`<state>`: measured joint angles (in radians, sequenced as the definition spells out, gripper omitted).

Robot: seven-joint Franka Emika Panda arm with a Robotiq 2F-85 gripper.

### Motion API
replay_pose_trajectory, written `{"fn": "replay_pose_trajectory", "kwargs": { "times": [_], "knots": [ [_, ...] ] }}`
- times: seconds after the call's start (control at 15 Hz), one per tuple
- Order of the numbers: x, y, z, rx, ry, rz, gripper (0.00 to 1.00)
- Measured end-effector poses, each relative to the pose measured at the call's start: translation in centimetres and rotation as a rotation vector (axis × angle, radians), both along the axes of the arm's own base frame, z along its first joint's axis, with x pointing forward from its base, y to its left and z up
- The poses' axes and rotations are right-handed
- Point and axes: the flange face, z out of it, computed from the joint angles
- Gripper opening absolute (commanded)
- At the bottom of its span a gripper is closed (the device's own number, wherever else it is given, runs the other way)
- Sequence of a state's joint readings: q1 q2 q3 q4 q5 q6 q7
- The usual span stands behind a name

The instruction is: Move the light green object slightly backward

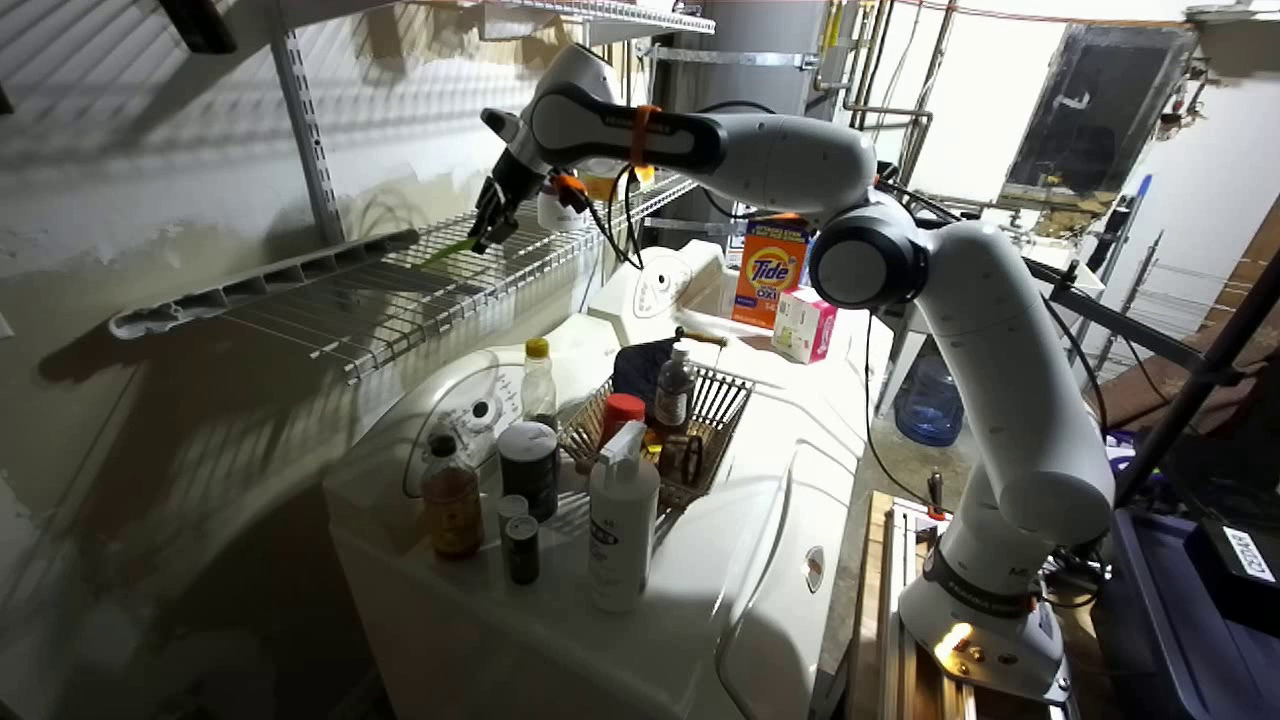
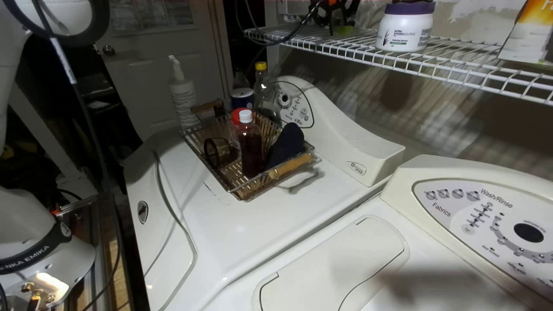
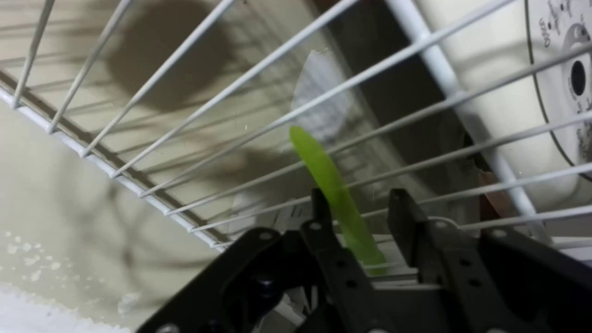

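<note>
Two fingers point(image 3: 407, 222) stand apart w/ the green strip point(image 3: 340, 196) running thru the gap, so my claw point(image 3: 358, 200) brackets it but isn't pinching it, afaict. Strip lies slantwise on the wire tabletop point(image 3: 439, 69); in the wrist view it passes close by one finger, and I can't tell if they touch.

Main worry imo: it's thin and off-centre. If I squeeze now, that near finger prob meets it first and twists it, and an end cld tip into the gaps b/c the tabletop isn't solid. Worst case it drops twd the laundry machine point(image 3: 490, 44) below.

Nr 2: height. I can't judge depth well from here; too low and a finger cld hook the tabletop, so I'd tug that instead of the strip.

Nr 3: overshoot. Task says "slightly", and the wall point(image 3: 55, 199) sits just past the tabletop's rear edge. In an exterior view a grey bar point(image 1: 270, 275) ends near the strip; too long a push cld jam the two.

Nr 4: cables point(image 2: 304, 23) loop over the tabletop near the white jar point(image 2: 404, 31) in an exterior view. A wide swing, w/ that much slack, cld snag the jar and knock it over.
</note>
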<state>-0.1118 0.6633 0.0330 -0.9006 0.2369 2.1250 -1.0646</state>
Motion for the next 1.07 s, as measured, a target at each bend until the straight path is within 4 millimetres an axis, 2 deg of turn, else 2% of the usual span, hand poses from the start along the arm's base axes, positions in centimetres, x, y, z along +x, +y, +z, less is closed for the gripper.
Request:
{"fn": "replay_pose_trajectory", "kwargs": {
  "times": [0.07,0.2,0.33,1.07],
  "knots": [
    [0.06,-0.03,-0.02,0.000,-0.001,-0.001,0.02],
    [0.18,-0.06,0.01,0.001,-0.005,-0.002,0.00],
    [0.20,0.01,0.07,0.001,-0.006,-0.001,0.02],
    [0.17,0.03,0.12,0.011,-0.001,-0.014,0.02]
  ]
}}
